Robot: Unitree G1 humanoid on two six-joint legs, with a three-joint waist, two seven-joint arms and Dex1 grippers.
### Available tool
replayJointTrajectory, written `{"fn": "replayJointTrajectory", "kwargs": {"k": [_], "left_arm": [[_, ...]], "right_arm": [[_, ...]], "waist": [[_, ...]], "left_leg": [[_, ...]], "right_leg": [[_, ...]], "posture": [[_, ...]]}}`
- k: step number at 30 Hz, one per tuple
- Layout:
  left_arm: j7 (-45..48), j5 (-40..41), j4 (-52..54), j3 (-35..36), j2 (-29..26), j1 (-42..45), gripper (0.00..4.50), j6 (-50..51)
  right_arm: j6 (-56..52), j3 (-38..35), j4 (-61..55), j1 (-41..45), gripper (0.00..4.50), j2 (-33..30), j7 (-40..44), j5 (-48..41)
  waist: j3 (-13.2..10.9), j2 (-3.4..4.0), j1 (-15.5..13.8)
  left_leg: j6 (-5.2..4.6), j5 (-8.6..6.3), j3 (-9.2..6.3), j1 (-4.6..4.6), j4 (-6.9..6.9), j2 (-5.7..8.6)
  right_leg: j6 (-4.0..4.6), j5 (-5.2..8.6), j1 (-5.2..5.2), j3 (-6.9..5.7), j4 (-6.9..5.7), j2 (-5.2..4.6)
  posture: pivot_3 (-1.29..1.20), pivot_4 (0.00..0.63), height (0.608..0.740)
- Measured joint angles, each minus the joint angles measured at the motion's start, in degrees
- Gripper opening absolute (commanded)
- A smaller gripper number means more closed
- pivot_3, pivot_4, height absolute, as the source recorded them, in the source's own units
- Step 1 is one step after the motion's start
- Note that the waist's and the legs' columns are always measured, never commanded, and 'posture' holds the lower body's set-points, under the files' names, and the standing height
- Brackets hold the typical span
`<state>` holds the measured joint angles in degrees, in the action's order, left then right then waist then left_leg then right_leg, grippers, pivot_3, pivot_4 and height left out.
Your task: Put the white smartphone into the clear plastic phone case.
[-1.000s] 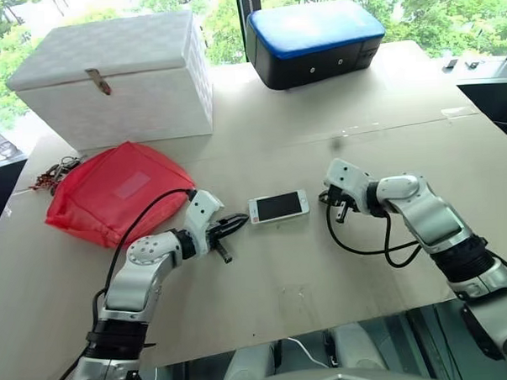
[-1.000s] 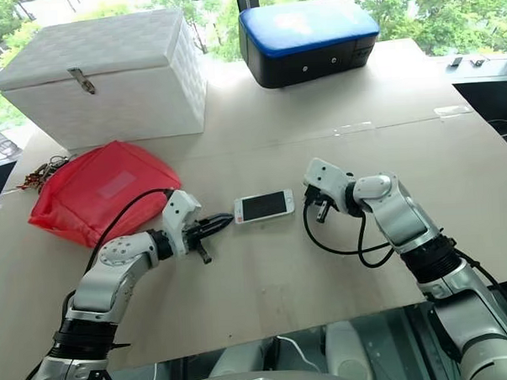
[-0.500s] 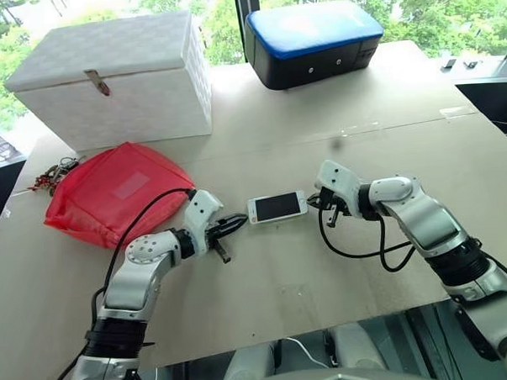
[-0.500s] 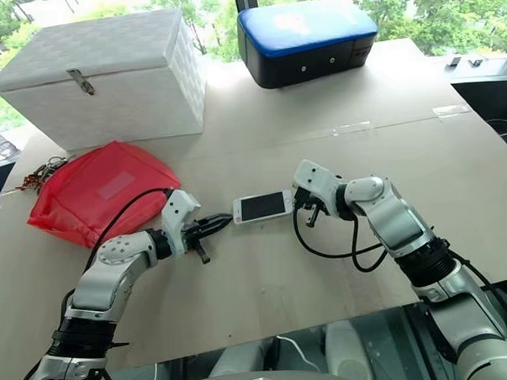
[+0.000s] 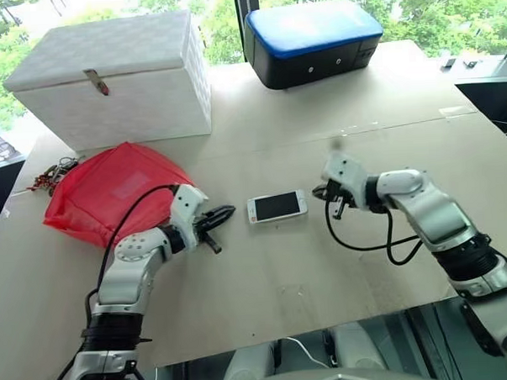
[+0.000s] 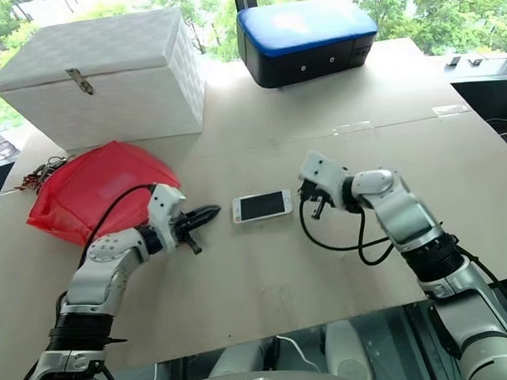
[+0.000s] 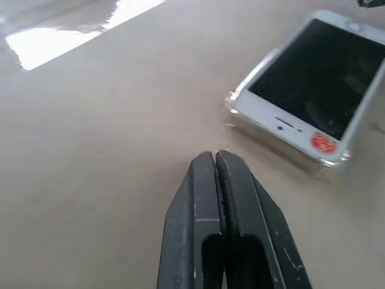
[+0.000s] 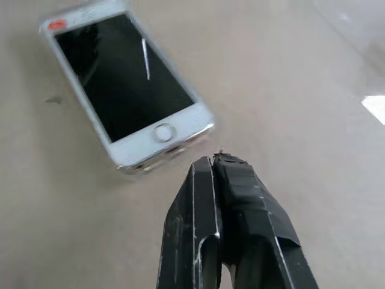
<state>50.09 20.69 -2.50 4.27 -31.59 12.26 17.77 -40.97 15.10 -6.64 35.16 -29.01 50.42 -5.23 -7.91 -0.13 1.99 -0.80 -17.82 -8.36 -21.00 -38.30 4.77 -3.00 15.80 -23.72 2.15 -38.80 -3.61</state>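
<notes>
The white smartphone (image 5: 277, 207) lies flat and screen up in the middle of the table. In the left wrist view a thin glossy rim of the clear plastic phone case (image 7: 329, 164) hugs the phone's edges, so the phone appears to sit inside it. My left gripper (image 5: 227, 212) is shut and empty, a short gap to the left of the phone, pointing at its end with the red sticker (image 7: 323, 143). On the phone's other side my right gripper (image 5: 322, 192) is shut and empty, hovering just off the home-button end (image 8: 163, 132).
A red pouch (image 5: 110, 192) lies left of my left arm, with keys (image 5: 55, 173) beside it. A white lidded box (image 5: 114, 74) stands at the back left and a blue-topped black box (image 5: 314, 40) at the back centre. The table's front edge (image 5: 327, 321) is close.
My left gripper has drawn back to the left, away from the phone. My right gripper closed in on the phone's right end, then rose slightly. The phone has not moved.
</notes>
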Motion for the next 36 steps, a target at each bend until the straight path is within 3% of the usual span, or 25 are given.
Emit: {"fn": "replayJointTrajectory", "kwargs": {"k": [6, 12, 21, 30, 36], "left_arm": [[2.1, 2.4, 4.3, -4.0, 3.3, 1.4, 0.03, 2.9], [0.5, -2.5, 1.5, -8.6, 3.8, 3.6, 0.03, 2.8], [-1.2, -3.4, 1.0, -9.1, 3.8, 4.4, 0.03, 3.1], [-3.1, -3.8, 3.1, -9.3, 4.3, 2.7, 0.03, 4.4], [-4.0, -4.0, 3.4, -9.6, 4.4, 2.5, 0.03, 5.6]], "right_arm": [[-0.2, -1.6, 0.7, 1.1, 0.00, 5.2, -1.1, -3.4], [0.0, 1.7, 5.5, 2.4, 0.00, 7.7, -1.3, -3.0], [-1.5, 9.3, 13.6, 8.2, 0.00, 6.2, 2.4, -0.3], [-0.8, 11.7, 22.0, 12.2, 0.00, 7.2, 6.7, 1.1], [3.7, 12.1, 28.9, 13.7, 0.00, 9.6, 7.6, 3.4]], "waist": [[0.0, 0.00, 0.3], [0.0, 0.01, 0.2], [0.1, 0.01, 0.2], [1.0, -0.09, 0.2], [1.6, -0.05, 0.2]], "left_leg": [[0.00, 0.00, 0.01, -0.01, 0.03, 0.00], [0.00, 0.00, 0.01, 0.02, -0.01, 0.01], [0.00, 0.00, 0.01, 0.15, -0.02, 0.02], [0.00, 0.00, 0.01, 0.32, -0.02, 0.02], [-0.03, -0.02, 0.01, 1.10, 0.13, 0.01]], "right_leg": [[0.00, 0.00, -0.02, 0.02, 0.00, 0.00], [0.00, 0.00, -0.01, 0.01, -0.03, 0.01], [0.00, 0.00, 0.09, 0.02, -0.04, 0.00], [0.00, 0.00, 0.18, 0.03, -0.06, 0.01], [0.00, 0.01, 0.97, 0.04, 0.04, 0.02]], "posture": [[0.00, 0.150, 0.740], [0.00, 0.150, 0.740], [0.00, 0.150, 0.740], [0.00, 0.150, 0.740], [0.00, 0.150, 0.740]]}}
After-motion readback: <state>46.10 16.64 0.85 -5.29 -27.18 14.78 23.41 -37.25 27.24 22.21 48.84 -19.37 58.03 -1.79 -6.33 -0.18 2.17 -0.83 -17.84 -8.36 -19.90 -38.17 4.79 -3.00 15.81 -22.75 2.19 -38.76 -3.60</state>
